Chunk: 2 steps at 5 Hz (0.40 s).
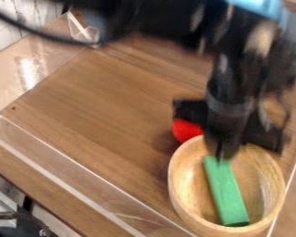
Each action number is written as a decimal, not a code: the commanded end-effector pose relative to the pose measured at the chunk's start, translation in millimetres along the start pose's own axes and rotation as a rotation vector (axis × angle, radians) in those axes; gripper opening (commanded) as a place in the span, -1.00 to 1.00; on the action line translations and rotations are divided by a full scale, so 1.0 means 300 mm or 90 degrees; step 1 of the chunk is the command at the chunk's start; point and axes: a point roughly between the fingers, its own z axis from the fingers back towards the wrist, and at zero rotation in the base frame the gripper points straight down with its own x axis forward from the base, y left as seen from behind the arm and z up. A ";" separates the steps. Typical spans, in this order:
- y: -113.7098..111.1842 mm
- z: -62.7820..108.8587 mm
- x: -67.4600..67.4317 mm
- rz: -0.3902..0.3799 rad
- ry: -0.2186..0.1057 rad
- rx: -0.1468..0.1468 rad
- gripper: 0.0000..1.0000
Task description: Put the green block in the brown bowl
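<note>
The green block, a long flat light-green bar, lies inside the brown bowl at the lower right of the table, running from the bowl's middle toward its near rim. My gripper hangs just over the block's far end, blurred by motion, with its fingers drawn together into one narrow tip. Nothing shows between them. Whether the tip still touches the block cannot be told.
A small round red object sits on the wooden table just beyond the bowl's upper left rim. A clear sheet edge runs diagonally along the near left side. The dark arm fills the top of the view.
</note>
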 end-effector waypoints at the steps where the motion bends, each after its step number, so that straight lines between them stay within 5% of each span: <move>1: 0.052 0.120 0.092 0.000 -0.039 0.010 -1.00; 2: 0.068 0.166 0.087 -0.024 -0.049 0.005 -1.00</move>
